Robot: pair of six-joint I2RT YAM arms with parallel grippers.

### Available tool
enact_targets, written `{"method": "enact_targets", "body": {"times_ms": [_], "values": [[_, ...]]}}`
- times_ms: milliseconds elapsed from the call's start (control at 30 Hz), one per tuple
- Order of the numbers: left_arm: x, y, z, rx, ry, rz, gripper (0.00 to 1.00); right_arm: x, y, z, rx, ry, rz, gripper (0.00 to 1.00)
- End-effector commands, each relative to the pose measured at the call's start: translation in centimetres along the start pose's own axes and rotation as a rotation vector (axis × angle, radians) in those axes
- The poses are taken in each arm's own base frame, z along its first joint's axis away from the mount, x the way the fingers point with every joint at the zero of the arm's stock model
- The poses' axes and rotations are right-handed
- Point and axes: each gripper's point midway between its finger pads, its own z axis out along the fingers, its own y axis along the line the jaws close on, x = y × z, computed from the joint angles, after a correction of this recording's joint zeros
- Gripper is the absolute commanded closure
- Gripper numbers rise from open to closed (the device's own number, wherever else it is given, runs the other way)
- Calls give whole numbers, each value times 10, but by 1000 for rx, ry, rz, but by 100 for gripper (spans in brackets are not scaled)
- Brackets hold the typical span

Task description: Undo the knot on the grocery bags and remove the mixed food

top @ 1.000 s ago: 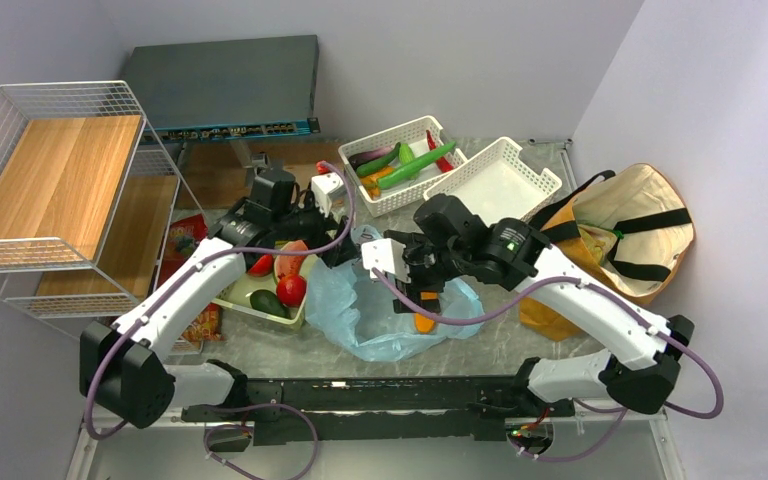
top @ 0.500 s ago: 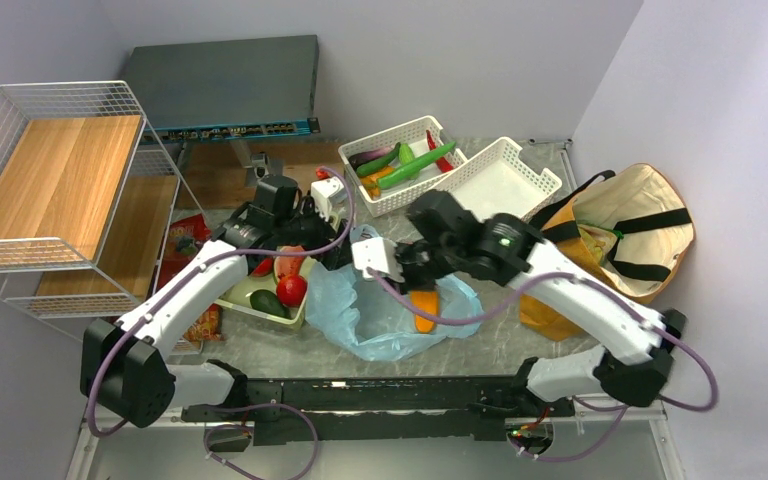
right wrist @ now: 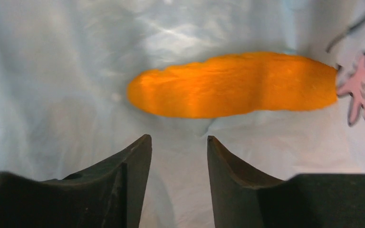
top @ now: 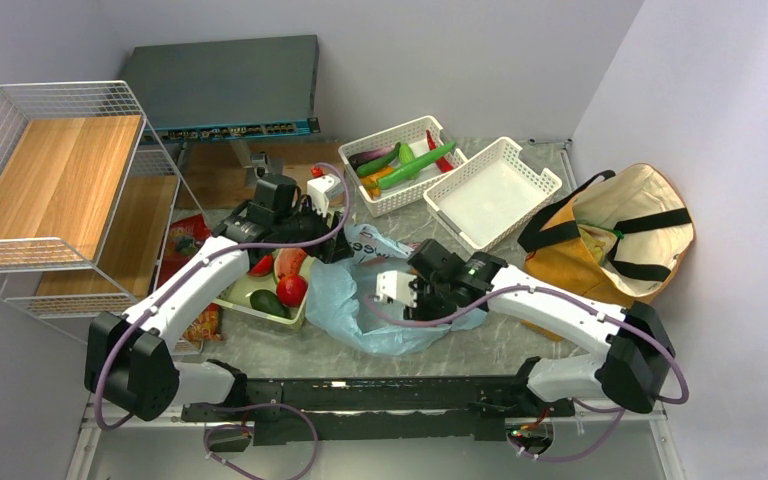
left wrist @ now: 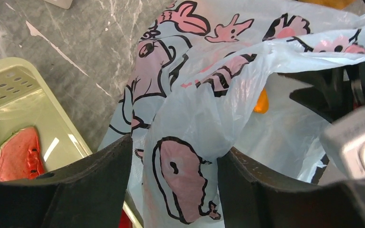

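L gripper (left wrist: 175, 147) straddling fold of blue bag (left wrist: 195, 109), plastic touching both jaws; firm pinch or not, can't tell. R gripper (right wrist: 178, 140) jaws apart, empty; carrot (right wrist: 233, 85) crosswise on bag plastic just beyond tips, not touching.

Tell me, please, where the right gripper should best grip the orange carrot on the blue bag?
Grip the carrot around its thick middle, from above. It lies flat on the blue bag, its length along the closing line of the right gripper, so a quarter wrist turn would probably let it pinch the narrow width.
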Motion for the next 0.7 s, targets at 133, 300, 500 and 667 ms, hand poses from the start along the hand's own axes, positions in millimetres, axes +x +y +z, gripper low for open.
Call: {"method": "enact_targets", "body": {"times_ms": [133, 300, 500, 667], "values": [[-3, -4, 6, 39, -13, -38, 33, -12, -60, 7, 179, -126, 512, 34], [0, -5, 5, 35, -16, -45, 33, -11, -79, 10, 316, -159, 776, 20], [5, -6, 6, 39, -2, -52, 32, -8, -94, 22, 414, -145, 947, 9], [8, -5, 5, 32, 6, -48, 31, 15, -89, 44, 469, -73, 996, 9]]}}
